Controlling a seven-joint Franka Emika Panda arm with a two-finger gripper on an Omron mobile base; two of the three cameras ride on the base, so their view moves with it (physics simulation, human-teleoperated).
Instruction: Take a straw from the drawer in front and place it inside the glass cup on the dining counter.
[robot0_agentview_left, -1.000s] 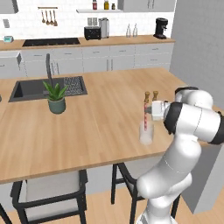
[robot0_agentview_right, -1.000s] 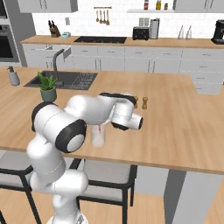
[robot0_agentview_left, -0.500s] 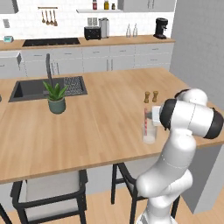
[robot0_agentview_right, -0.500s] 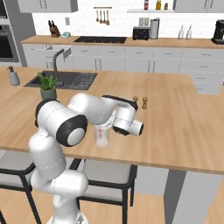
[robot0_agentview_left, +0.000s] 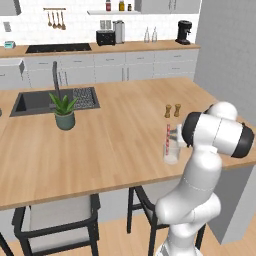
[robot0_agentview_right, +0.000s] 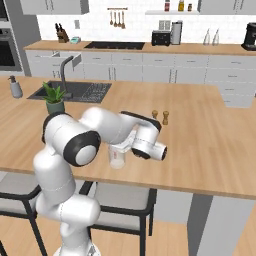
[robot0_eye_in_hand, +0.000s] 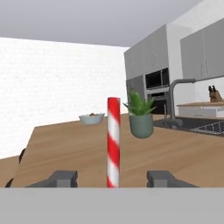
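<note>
The straw (robot0_eye_in_hand: 113, 141) is red with slanted white stripes; from the left base view it reads as a thin red-pink stick (robot0_agentview_left: 168, 136). The glass cup (robot0_agentview_left: 171, 151) is clear and whitish toward its base. The bench (robot0_agentview_left: 115, 135) is light, warm wood on a grey base. Its sink (robot0_agentview_left: 35, 101) is dark, nearly black, with a grey tap. The potted plant (robot0_agentview_left: 64, 111) has green leaves in a dull grey-green pot. Two small shakers (robot0_agentview_left: 172, 110) are brown. The arm is white with dark joints, and the pincer (robot0_eye_in_hand: 113, 179) has dark grey fingertips (robot0_eye_in_hand: 63, 178). The stools (robot0_agentview_left: 57, 220) have black frames and pale grey seats.

White rounded arm segments, dark joint bands.
</note>
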